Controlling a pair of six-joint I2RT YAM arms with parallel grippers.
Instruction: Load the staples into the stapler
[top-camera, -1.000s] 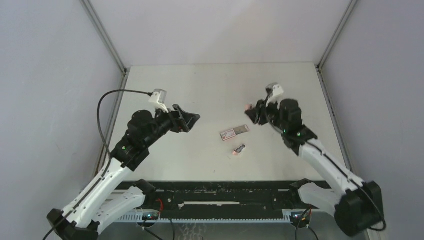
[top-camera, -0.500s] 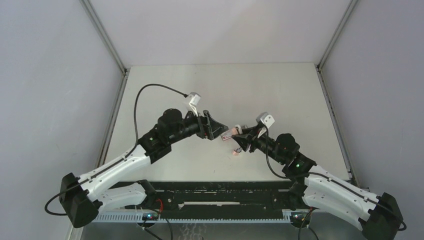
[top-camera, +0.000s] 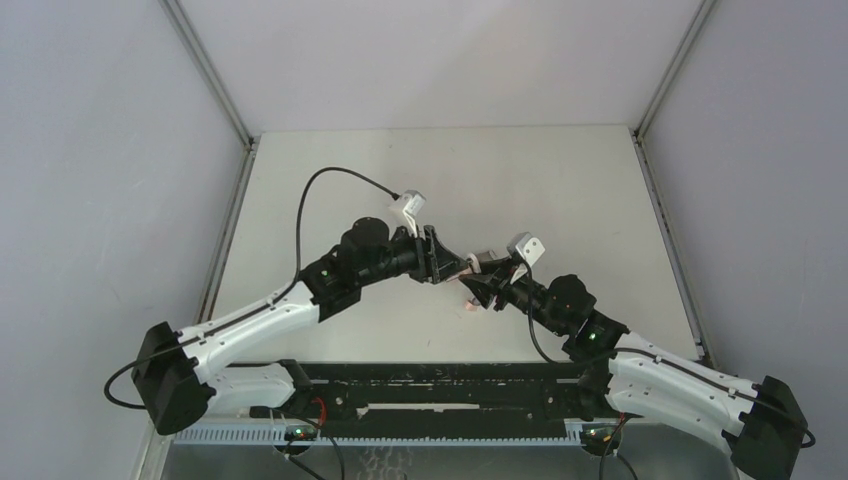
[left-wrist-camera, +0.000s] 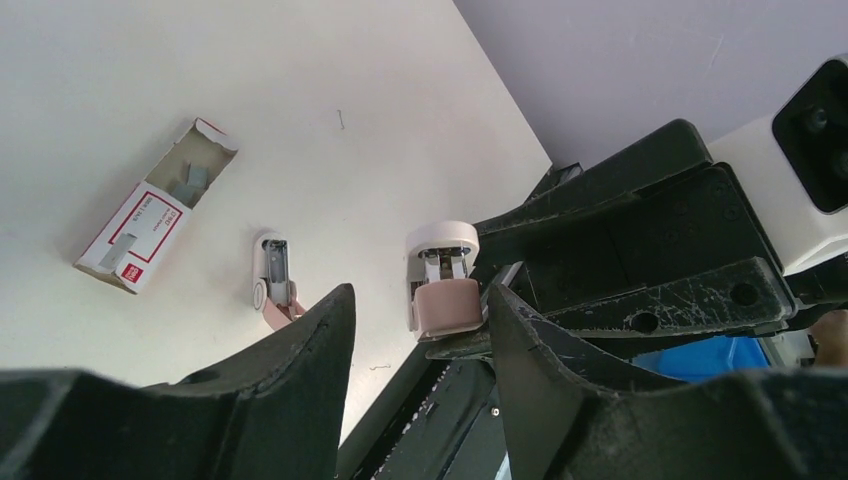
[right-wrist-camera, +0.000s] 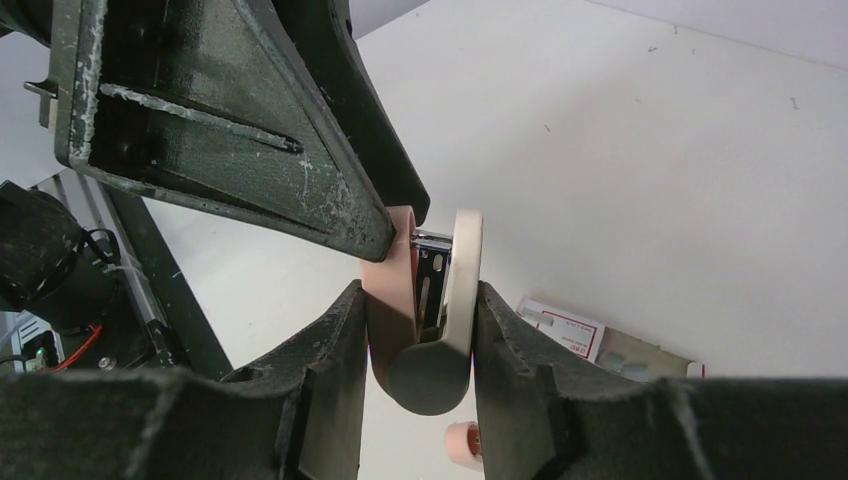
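My right gripper (right-wrist-camera: 415, 300) is shut on a small pink and white stapler (right-wrist-camera: 432, 285), holding it in the air over the table's middle with its metal channel showing. My left gripper (left-wrist-camera: 420, 295) faces it, open. The stapler's pink end (left-wrist-camera: 445, 305) sits between the left fingers, near the right one, with a gap to the left one. The staples (left-wrist-camera: 195, 178) are grey pieces inside the open red and white box (left-wrist-camera: 150, 220), which lies flat on the table below. In the top view the two grippers (top-camera: 445, 265) (top-camera: 482, 287) meet nose to nose.
A second small pink stapler (left-wrist-camera: 272, 283) lies open on the table near the box, also seen under the right gripper (right-wrist-camera: 462, 443). The box's end (top-camera: 488, 256) peeks out behind the grippers. Grey walls close in the table's left, right and back.
Both arms have swung inward from the sides and met over the table's middle. The right gripper carried the stapler along. The left jaws have narrowed around the stapler's end.
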